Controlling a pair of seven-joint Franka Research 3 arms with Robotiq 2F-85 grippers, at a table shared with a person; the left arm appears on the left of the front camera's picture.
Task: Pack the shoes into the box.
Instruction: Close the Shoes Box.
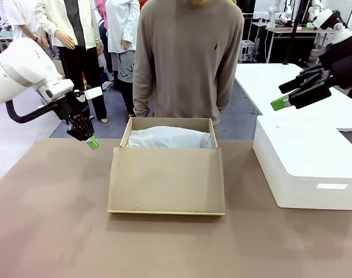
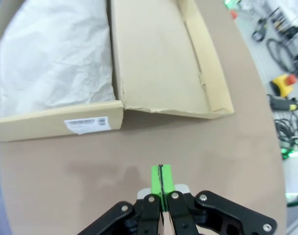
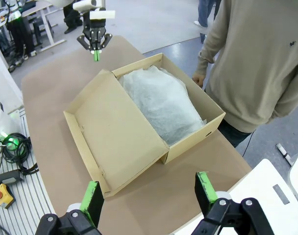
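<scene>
1. The tan cardboard shoebox (image 1: 167,179) sits in the middle of the brown table (image 1: 48,231), its hinged lid folded open toward the near side with its inside face up.
2. Crumpled white tissue paper (image 1: 170,138) fills the far tray of the shoebox and bulges upward; what lies under it cannot be told.
3. A white barcode label (image 2: 86,123) is stuck on the left end wall of the tray.
4. The left gripper (image 1: 93,142) hangs above the table just left of the shoebox's far left corner, its 2 green pads pressed together with nothing between them.
5. The right gripper (image 1: 282,95) is raised at the far right above a white rounded-corner box (image 1: 303,168), its fingers spread wide and empty.
6. A person in a beige sweater (image 1: 187,58) stands at the far edge, directly behind the shoebox.
</scene>
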